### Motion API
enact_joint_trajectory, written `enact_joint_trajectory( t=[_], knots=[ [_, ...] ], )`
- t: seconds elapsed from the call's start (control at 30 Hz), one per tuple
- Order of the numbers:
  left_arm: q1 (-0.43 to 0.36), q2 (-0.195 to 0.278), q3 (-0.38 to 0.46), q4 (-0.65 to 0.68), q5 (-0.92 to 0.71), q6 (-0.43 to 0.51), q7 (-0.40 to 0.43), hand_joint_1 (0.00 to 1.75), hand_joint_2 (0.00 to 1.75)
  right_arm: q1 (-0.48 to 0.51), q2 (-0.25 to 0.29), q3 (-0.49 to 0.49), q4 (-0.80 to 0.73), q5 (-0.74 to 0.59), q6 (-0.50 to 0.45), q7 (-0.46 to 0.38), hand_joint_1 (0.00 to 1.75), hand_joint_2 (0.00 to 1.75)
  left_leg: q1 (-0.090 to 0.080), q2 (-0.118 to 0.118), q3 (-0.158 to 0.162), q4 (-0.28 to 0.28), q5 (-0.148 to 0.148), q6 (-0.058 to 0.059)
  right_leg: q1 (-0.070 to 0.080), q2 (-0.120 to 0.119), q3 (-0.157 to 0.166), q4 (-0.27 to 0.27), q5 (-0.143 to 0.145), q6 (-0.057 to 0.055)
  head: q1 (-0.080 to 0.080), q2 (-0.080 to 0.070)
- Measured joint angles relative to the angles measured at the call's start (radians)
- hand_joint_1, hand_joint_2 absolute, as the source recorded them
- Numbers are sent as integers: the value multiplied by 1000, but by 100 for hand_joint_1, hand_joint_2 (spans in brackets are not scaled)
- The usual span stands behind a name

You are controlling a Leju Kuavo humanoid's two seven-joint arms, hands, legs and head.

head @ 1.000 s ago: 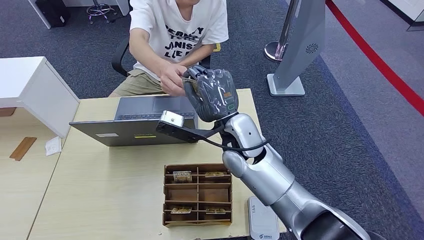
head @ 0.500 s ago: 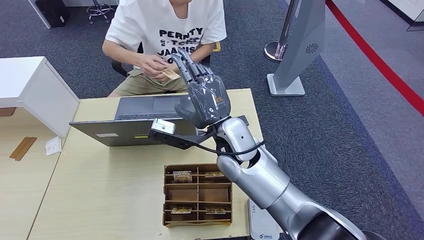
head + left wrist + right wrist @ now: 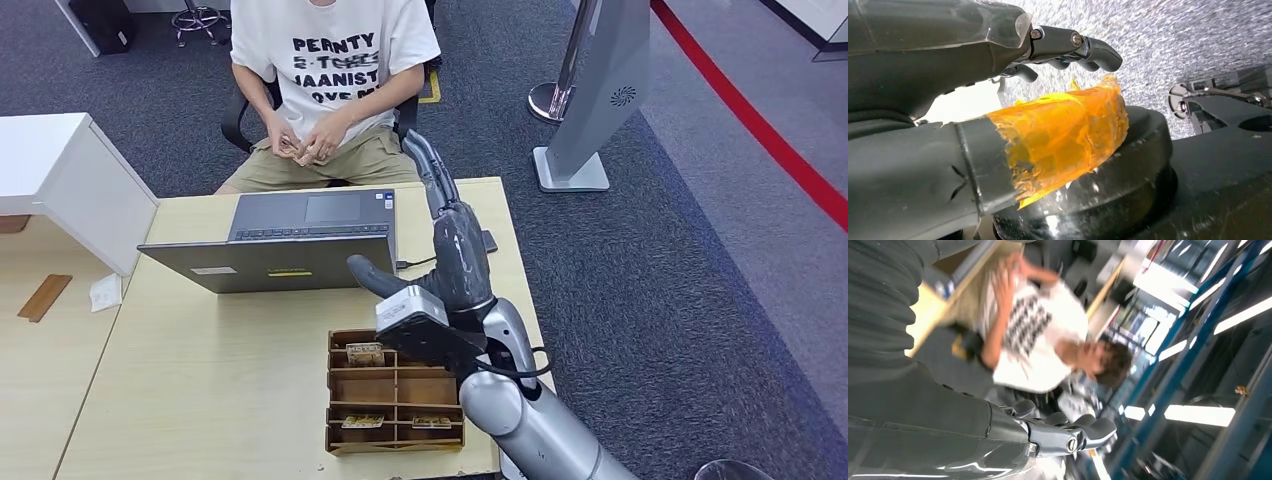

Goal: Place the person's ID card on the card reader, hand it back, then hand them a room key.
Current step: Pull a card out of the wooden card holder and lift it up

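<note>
You're at a pale wooden desk (image 3: pixel 200 380) on dark blue-grey carpet. Nearest you, just left of the right hand's wrist, sits the brown compartment tray (image 3: pixel 396 390) with room key cards (image 3: pixel 365 353) in its slots. The right hand (image 3: pixel 455 250) is raised over the desk's right side, fingers stretched out and spread, holding nothing. Left of it stands the open laptop (image 3: pixel 280 240). Beyond the fingertips, the seated person (image 3: pixel 330 70) holds a card (image 3: pixel 300 150) at their lap. Your left hand (image 3: pixel 998 100) shows extended fingers; I cannot tell whether it holds anything.

Dark grey carpet (image 3: pixel 640 260) with red stripe (image 3: pixel 760 130); pale wood desk (image 3: pixel 200 370); white cabinet (image 3: pixel 60 180); ceiling strip lights (image 3: pixel 1198 412).
</note>
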Motion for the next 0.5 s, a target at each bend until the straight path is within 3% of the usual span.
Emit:
enact_joint_trajectory(
  t=[0.23, 0.37, 0.5],
  knots=[
    [4, 1, 43, 0, 41, 6, 0, 0, 0, 148, -64, -16, -107, -413, 260, -71, 0, 175, 0, 0, 0, 0, 0, 0, 0, 0, 0, 0, 0, 0, 0, 0],
    [4, 2, 58, 0, 48, 6, 0, 0, 0, 212, -107, -25, -127, -600, 446, -97, 0, 0, 0, 0, 0, 0, 0, 0, 0, 0, 0, 0, 0, 0, 0, 0],
    [4, 4, 69, 0, 49, 6, 0, 0, 0, 265, -150, -28, -133, -712, 613, -120, 0, 0, 0, 0, 0, 0, 0, 0, 0, 0, 0, 0, 0, 0, 0, 0]
  ],
)
